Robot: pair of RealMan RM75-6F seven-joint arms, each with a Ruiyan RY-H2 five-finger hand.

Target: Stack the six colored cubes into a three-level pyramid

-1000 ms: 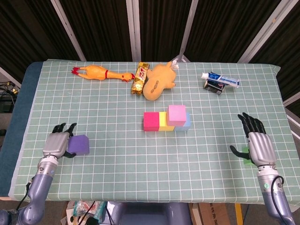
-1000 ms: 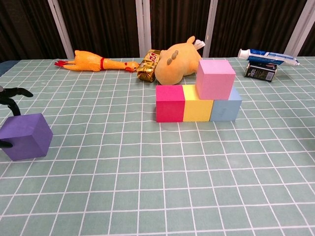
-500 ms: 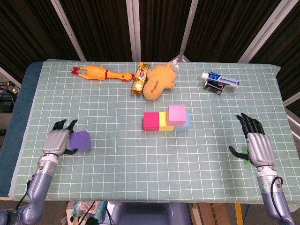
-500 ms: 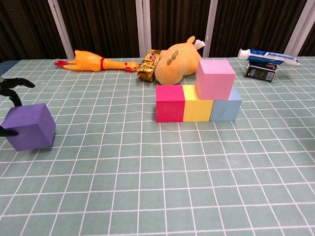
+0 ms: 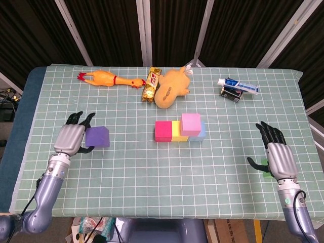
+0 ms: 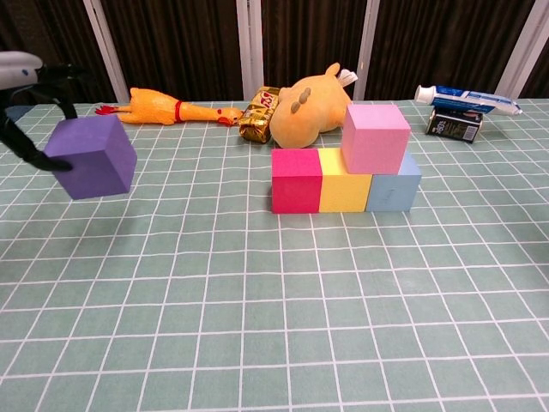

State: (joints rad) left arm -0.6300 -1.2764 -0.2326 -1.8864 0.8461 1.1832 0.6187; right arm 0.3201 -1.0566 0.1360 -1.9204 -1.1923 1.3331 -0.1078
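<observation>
My left hand (image 5: 72, 138) grips a purple cube (image 5: 97, 136) and holds it off the table; the chest view shows the purple cube (image 6: 93, 156) in the air at the left, with the left hand (image 6: 26, 86) at the frame edge. A row of magenta cube (image 5: 163, 131), yellow cube (image 5: 176, 131) and light blue cube (image 5: 200, 133) sits mid-table, with a pink cube (image 5: 191, 123) on top at the right end. My right hand (image 5: 277, 154) rests open at the table's right, over a small green thing (image 5: 265, 163).
Along the far side lie a rubber chicken (image 5: 108, 79), a candy bar (image 5: 151, 84), an orange plush toy (image 5: 171, 87) and a toothpaste tube on a small box (image 5: 237, 87). The green grid mat (image 5: 152, 172) covers the table.
My left hand has lifted the purple cube off the table and carried it up and to the right, toward the row. The right hand has stayed where it was.
</observation>
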